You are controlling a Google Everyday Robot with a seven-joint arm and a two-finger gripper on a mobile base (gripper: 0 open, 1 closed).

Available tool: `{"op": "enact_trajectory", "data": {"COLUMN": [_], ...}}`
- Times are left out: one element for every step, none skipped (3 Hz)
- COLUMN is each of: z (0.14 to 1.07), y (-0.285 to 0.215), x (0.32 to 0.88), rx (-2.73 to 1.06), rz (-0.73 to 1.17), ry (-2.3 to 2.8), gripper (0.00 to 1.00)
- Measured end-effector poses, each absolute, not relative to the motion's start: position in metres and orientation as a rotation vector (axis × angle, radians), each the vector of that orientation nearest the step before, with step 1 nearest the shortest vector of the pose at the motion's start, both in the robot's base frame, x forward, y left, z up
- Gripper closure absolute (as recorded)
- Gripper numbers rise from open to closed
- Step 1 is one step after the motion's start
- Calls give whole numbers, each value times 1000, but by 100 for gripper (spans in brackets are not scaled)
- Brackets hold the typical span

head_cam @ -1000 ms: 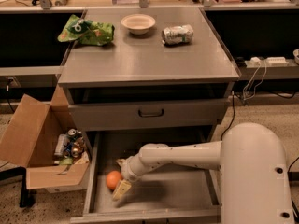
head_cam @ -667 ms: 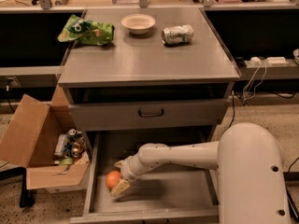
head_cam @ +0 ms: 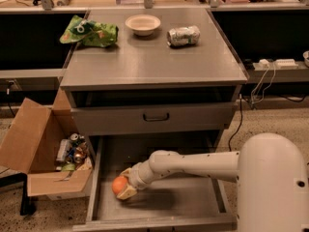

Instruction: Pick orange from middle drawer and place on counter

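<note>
The orange (head_cam: 119,184) lies on the floor of the open middle drawer (head_cam: 193,202), near its left wall. My gripper (head_cam: 124,185) is down inside the drawer at the end of the white arm, and its cream fingers (head_cam: 127,193) sit around the orange's right side. The fruit rests low, at the drawer floor. The counter (head_cam: 145,57) is the gray cabinet top above, with the arm well below it.
On the counter stand a cream bowl (head_cam: 143,24), a crushed silver can (head_cam: 183,35) and a green chip bag (head_cam: 89,31). A shallower drawer with a dark handle (head_cam: 156,116) is closed above. An open cardboard box (head_cam: 43,153) of cans stands left of the cabinet.
The gripper has shifted slightly right and closed in around the orange; the orange has barely moved.
</note>
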State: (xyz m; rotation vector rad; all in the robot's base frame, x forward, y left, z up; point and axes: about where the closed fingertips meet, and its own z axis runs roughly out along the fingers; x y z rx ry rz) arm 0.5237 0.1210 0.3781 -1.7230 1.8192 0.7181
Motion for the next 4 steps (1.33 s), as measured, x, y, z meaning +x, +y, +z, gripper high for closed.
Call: {"op": "enact_trajectory", "data": {"z": [426, 491, 498, 503], "y": [108, 97, 95, 97], "x": [513, 505, 507, 507], "rx": [-1689, -1690, -1686, -1693], "rz": [716, 689, 677, 684], "ry": [1729, 1637, 1629, 1618], "gripper": [94, 100, 100, 100]}}
